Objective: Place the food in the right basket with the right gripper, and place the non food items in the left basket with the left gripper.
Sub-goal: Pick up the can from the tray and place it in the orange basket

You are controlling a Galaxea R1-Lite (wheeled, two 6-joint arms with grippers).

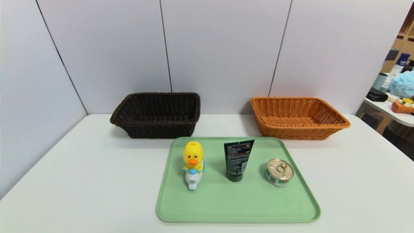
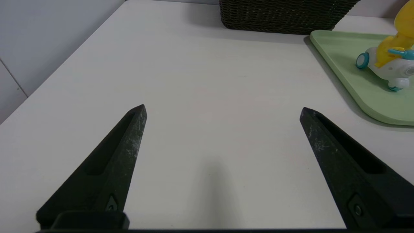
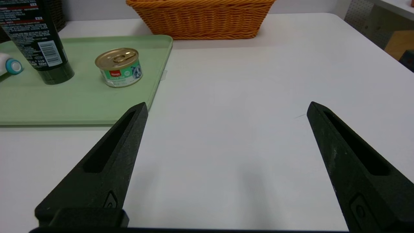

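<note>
the duck point(image 1: 193, 158), tube point(image 1: 238, 158) and can point(image 1: 280, 171) are standing on the tray point(image 1: 239, 207), presumably awaiting sorting. both the left gripper point(image 2: 223, 110) and right gripper point(image 3: 228, 105) are hovering over the table point(image 1: 81, 181), spread wide, holding nothing.

Duck point(image 1: 193, 161), tube point(image 1: 237, 160) & can point(image 1: 279, 172) sit on tray point(image 1: 239, 207), L to R. Behind tray on desk point(image 1: 81, 181): 1 basket L point(image 1: 158, 129), 1 basket R point(image 1: 297, 132).
</note>
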